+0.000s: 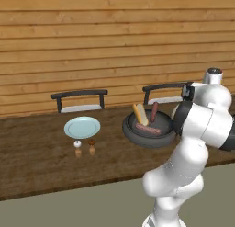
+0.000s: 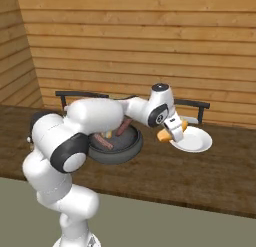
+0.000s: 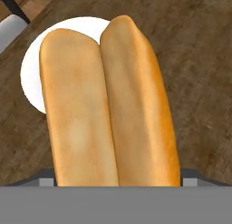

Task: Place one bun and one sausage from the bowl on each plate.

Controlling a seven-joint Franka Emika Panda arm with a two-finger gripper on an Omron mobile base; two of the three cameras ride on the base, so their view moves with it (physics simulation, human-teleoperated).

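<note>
One bun (image 3: 108,105) above white plate's (image 3: 31,78) edge.

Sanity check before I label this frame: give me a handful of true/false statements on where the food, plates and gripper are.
1. The gripper holds a bun above the white plate. True.
2. The pale blue plate already carries a sausage. False: it is bare.
3. The bowl holds one bun and two sausages. True: a bun leans on the far side, beside one sausage, with another sausage lying in front.
4. The salt and pepper shakers stand on the white plate. False: they stand on the table, near the blue plate.
5. The held bun lies flat on the white plate. False: it is in the gripper, off the plate.
</note>
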